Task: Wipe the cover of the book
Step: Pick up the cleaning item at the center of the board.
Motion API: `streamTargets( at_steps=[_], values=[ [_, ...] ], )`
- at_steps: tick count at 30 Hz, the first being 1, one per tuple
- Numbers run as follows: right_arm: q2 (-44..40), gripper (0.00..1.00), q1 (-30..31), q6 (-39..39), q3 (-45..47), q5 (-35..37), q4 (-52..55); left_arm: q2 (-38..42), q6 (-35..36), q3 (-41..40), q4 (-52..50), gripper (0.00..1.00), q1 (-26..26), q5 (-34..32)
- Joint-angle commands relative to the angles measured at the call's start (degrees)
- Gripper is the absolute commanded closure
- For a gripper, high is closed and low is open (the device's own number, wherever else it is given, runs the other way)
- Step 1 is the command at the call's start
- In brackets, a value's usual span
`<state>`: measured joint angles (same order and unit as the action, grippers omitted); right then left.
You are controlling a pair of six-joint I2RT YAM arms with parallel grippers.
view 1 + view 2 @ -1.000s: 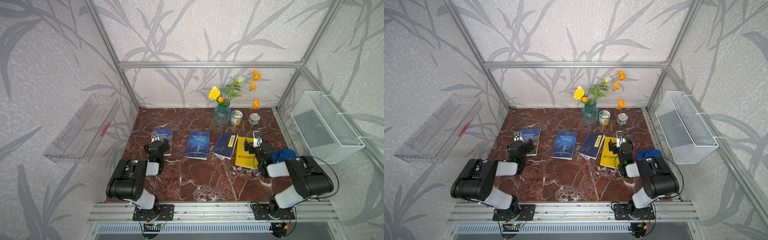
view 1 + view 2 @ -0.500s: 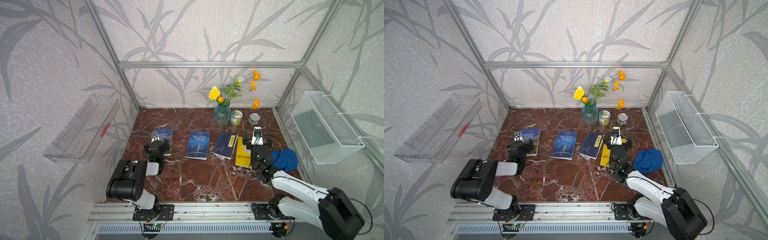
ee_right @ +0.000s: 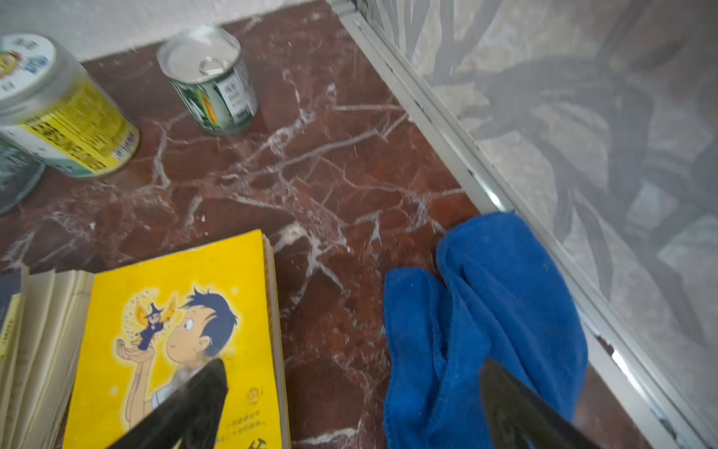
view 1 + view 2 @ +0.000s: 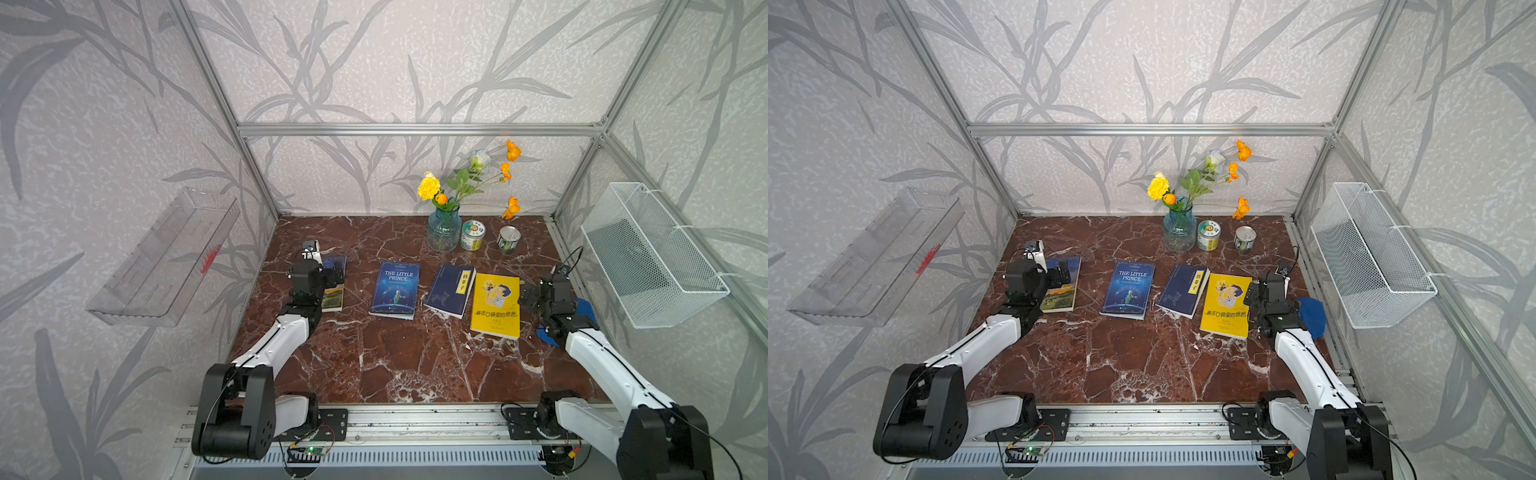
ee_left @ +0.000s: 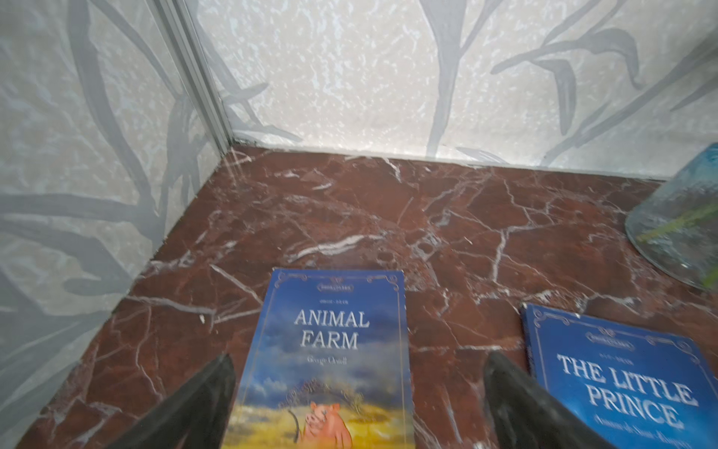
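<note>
Four books lie in a row on the marble table (image 4: 395, 365). From the left they are Animal Farm (image 4: 333, 297) (image 5: 330, 350), The Little Prince (image 4: 395, 289) (image 5: 621, 388), a dark blue book (image 4: 451, 291) and a yellow book (image 4: 496, 305) (image 3: 175, 311). A crumpled blue cloth (image 4: 584, 307) (image 3: 485, 311) lies against the right wall rail. My left gripper (image 4: 334, 274) (image 5: 358, 357) hangs open over Animal Farm, one finger on each side of it. My right gripper (image 4: 527, 297) (image 3: 353, 361) is open above the gap between the yellow book and the cloth, holding nothing.
A blue glass vase of flowers (image 4: 444, 232) and two cans (image 4: 473, 235) (image 4: 509, 239) stand at the back. A white wire basket (image 4: 652, 257) hangs on the right wall. A clear tray (image 4: 166, 257) hangs on the left wall.
Both arms have unfolded from their rest pose. The right gripper swung from over the yellow book toward the cloth. The left gripper rose over Animal Farm. Both stayed open.
</note>
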<state>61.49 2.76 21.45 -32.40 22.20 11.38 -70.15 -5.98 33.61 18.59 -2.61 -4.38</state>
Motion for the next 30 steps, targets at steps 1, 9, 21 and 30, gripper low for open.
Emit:
streamTargets(
  at_steps=[1, 9, 21, 30],
  values=[
    [1.7, 0.01, -0.3, 6.1, -1.3, 2.0, 6.1, 4.3, -3.7, -1.4, -4.4, 0.00, 0.0, 0.5],
    [12.1, 0.01, -7.9, 8.3, -6.5, -5.4, 13.5, 4.1, -12.4, 2.5, -15.1, 0.00, 0.2, -5.0],
    [31.4, 0.03, -13.4, 8.0, -17.1, -14.8, 21.4, 1.9, -16.6, 1.9, -15.5, 0.00, 0.4, -4.7],
    [28.0, 0.20, -13.4, 7.9, -15.2, -14.8, 19.3, 4.6, -23.6, -1.5, -16.3, 0.00, 0.6, -14.3]
  ],
)
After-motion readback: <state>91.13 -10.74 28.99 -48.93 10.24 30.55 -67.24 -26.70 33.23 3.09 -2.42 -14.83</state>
